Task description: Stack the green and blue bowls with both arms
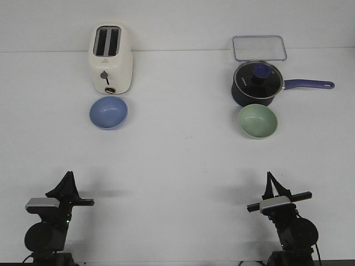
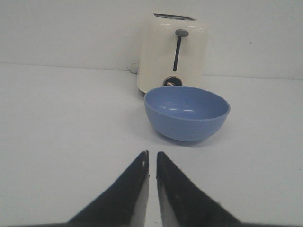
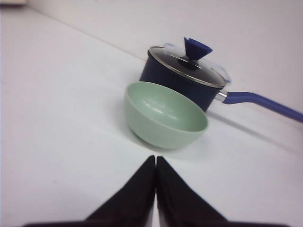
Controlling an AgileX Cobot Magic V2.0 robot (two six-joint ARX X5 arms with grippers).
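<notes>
Two bowls (image 1: 108, 112) (image 1: 257, 121) well apart on white table (image 1: 177, 160) (white wall behind), each gripper (image 2: 152, 161) (image 3: 155, 163) closed, empty.

Blue bowl (image 1: 108, 112) left — green bowl (image 1: 257, 121) right, upright, apart

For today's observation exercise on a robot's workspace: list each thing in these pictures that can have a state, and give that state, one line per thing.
Blue bowl: upright, empty, in front of the toaster.
Green bowl: upright, empty, in front of the saucepan.
Saucepan: lid on.
Toaster: slots empty.
Clear container: looks empty, behind the saucepan.
Left gripper: shut, holding nothing.
Right gripper: shut, holding nothing.
</notes>
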